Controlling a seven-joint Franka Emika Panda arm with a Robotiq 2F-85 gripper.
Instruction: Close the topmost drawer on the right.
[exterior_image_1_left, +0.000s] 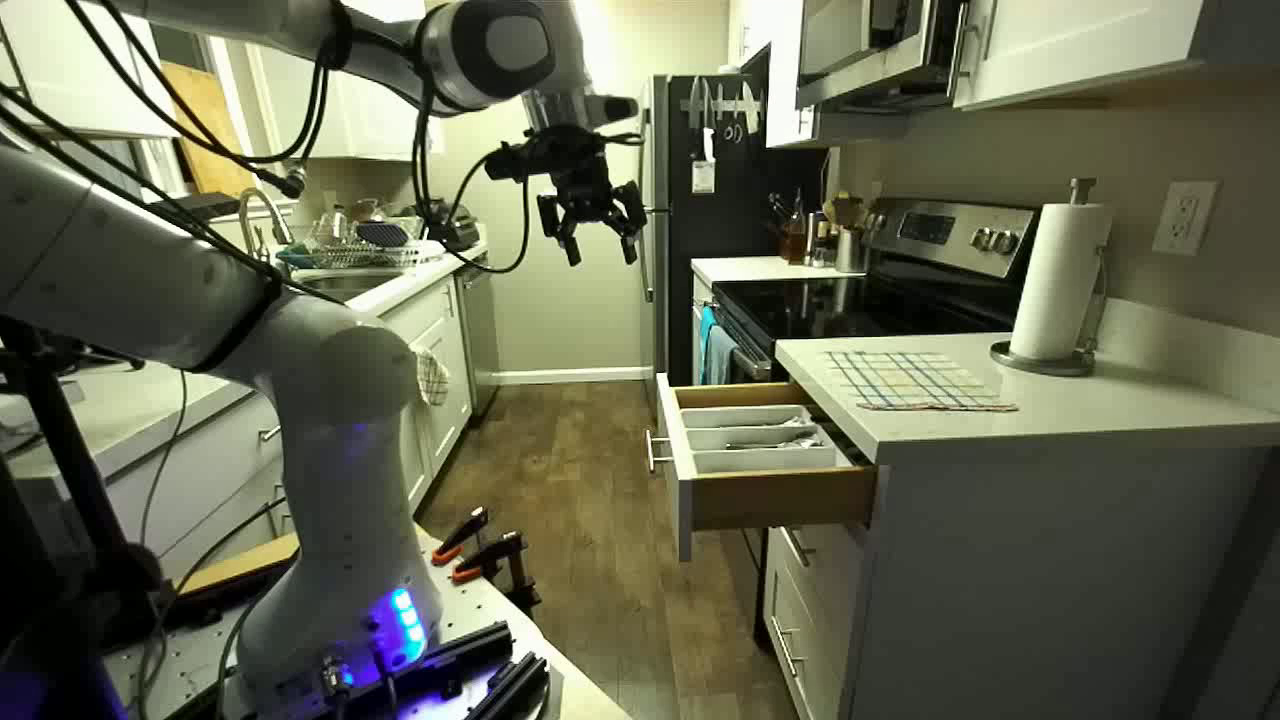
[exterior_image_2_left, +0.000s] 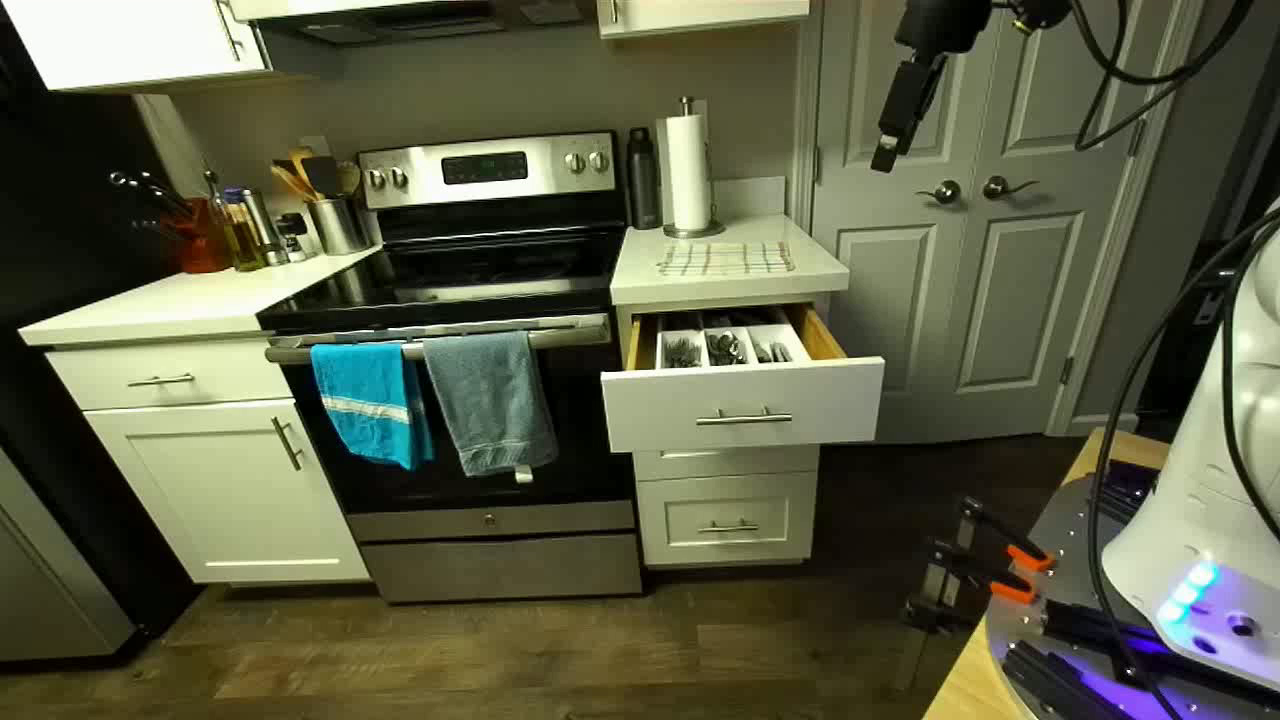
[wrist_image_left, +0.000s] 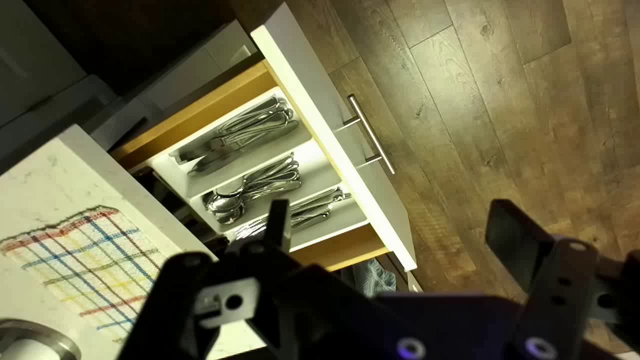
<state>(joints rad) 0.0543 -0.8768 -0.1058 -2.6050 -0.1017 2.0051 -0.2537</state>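
Observation:
The topmost drawer (exterior_image_1_left: 780, 500) is pulled out from under the counter. Its light front panel also shows in an exterior view (exterior_image_2_left: 660, 410) and in the wrist view (wrist_image_left: 345, 170), with a bar handle (wrist_image_left: 372, 135) on it. Its white divided tray (wrist_image_left: 320, 155) holds knives, spoons and forks in separate compartments. My gripper (exterior_image_1_left: 602, 252) is open and empty, high above the drawer and apart from it. It also shows in an exterior view (exterior_image_2_left: 888, 155). In the wrist view my fingers (wrist_image_left: 395, 222) are wide apart, with the drawer seen below, partly behind the left finger.
The white counter (exterior_image_2_left: 740, 287) above the drawer bears a checked cloth (exterior_image_1_left: 915, 380) and a paper towel roll (exterior_image_1_left: 1062, 285). Lower drawers (exterior_image_2_left: 728, 515) of the cabinet are shut. The stove (exterior_image_2_left: 500, 270), with two towels on its handle, stands beside. Clamps (exterior_image_1_left: 495, 555) stick out from the robot's base table.

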